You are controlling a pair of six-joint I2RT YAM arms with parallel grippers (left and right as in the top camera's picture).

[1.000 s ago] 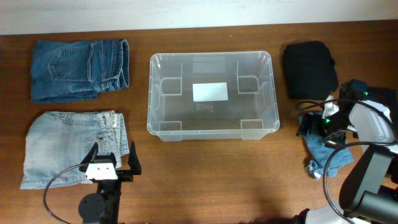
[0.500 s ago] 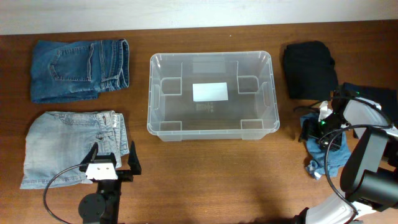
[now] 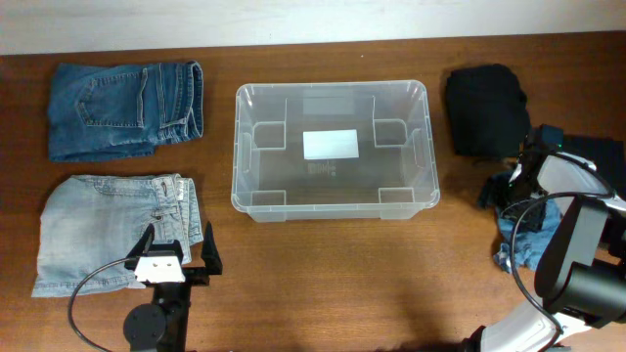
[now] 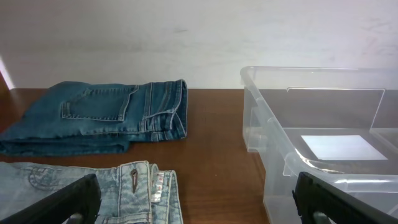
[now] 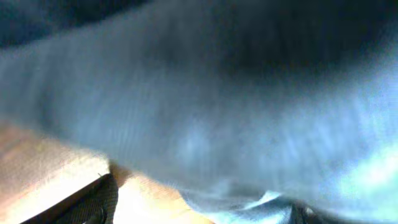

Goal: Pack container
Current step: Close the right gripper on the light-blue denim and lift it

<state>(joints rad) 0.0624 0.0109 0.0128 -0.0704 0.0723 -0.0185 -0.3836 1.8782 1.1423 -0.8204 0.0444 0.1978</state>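
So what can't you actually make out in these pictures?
- Right wrist view: blurred blue cloth fills the frame, so the kind of garment can't be told.
- Overhead: the right gripper is mostly hidden by its own arm and that cloth. Open or shut is unclear.
- Overhead: the white label in the container is too small to read.
- Left wrist view: the light jeans are cut off by the bottom edge.

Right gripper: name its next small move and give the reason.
Probably move the right gripper, still open, toward the back of the blue cloth. The right wrist view shows that fabric filling the space ahead of fingers that look spread apart, though the picture is blurred, and the container holds no clothing yet.
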